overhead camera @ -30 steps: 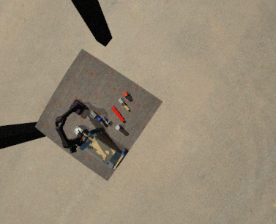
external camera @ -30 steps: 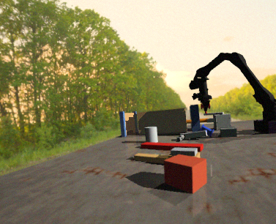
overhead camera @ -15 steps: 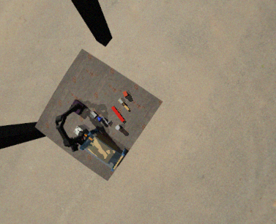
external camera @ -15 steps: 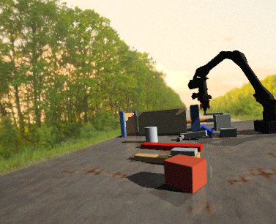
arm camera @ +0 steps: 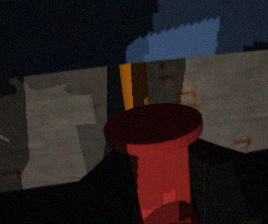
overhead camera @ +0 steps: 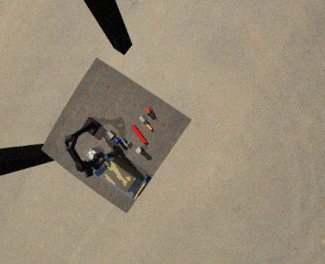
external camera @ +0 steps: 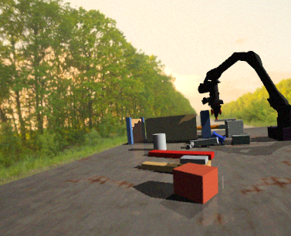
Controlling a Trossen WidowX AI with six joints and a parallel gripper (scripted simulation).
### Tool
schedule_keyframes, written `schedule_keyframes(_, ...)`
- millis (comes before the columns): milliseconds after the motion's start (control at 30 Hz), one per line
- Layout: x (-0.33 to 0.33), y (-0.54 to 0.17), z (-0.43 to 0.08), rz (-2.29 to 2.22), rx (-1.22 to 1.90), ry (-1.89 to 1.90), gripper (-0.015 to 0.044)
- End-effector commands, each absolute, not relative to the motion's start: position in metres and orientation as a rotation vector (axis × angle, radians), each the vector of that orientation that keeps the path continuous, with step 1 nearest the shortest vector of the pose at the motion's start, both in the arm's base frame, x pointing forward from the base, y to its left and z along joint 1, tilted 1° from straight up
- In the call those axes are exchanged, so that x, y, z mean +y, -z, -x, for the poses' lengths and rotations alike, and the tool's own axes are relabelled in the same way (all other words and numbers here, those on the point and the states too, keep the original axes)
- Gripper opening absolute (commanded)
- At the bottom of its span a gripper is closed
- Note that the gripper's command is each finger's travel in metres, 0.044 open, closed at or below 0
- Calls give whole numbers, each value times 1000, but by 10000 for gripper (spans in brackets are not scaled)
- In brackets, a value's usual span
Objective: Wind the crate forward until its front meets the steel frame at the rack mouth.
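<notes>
My gripper (overhead camera: 99, 160) (external camera: 216, 116) (arm camera: 149, 136) is shut on a red flanged knob (arm camera: 164, 155), above the bench near the rack mouth. Whether a crank arm and key hang from the knob is hidden. The cubby (overhead camera: 124, 176) (external camera: 170, 129) has clear panels with tan patches; I cannot make out the crate's front. The blue frame (external camera: 205, 123) stands at its mouth; a blue bar (arm camera: 185, 42) crosses the wrist view. An orange strap (external camera: 211, 126) (arm camera: 127, 87) runs toward the pale winch (overhead camera: 91, 154) (external camera: 235, 128). The winch's top hole is not distinguishable.
A blue tool (overhead camera: 117, 140) (external camera: 219, 137), a dark grey tool (external camera: 201, 143) and a dark block (external camera: 241, 139) lie beside the rack mouth. A white cylinder (external camera: 160, 142), a red bar (overhead camera: 139, 134) (external camera: 181, 154), a tan piece (external camera: 159, 166) and a red block (external camera: 194, 183) are farther out.
</notes>
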State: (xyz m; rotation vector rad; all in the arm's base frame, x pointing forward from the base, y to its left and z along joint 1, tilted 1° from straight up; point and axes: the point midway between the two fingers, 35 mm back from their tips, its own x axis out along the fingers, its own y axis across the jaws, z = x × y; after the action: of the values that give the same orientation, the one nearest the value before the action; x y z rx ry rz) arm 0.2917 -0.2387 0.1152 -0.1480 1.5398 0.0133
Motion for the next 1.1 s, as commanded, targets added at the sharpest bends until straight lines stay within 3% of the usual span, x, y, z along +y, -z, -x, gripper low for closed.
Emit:
schedule_keyframes(0,-216,-111,-289,126,1553,-62,0)
schedule_keyframes(1067,-178,-109,-269,124,1554,-65,0)
